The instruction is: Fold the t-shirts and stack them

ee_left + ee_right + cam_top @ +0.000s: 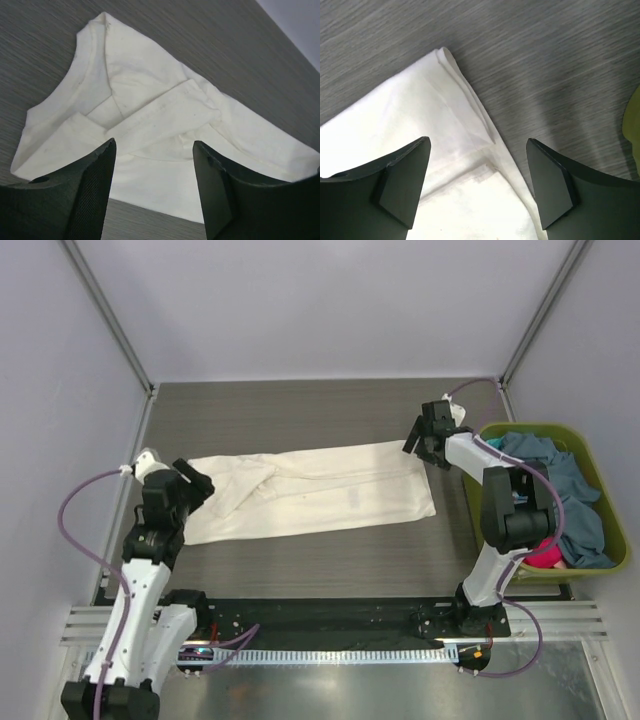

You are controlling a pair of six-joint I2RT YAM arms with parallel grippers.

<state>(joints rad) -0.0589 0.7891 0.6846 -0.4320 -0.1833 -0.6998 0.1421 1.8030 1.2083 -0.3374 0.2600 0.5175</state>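
Above cream t-shirt [320, 490] ends, left pincer [154, 144], right pincer [478, 141] hover agape

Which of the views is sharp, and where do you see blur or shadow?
Top external: even light, sharp, the cream t-shirt lightly creased. Left wrist: shirt in focus, the fingers dark in the foreground. Right wrist: table grain smeared, a soft shadow beside the shirt's corner.

A high camera at the near side looks steeply down over the whole desk [300, 410]. Each wrist camera peers close past its own gripper. Beyond the left gripper [154, 145] lies the collar end of the cream shirt [150, 100], and beyond the right gripper [478, 145] its opposite corner. All three views share that shirt.
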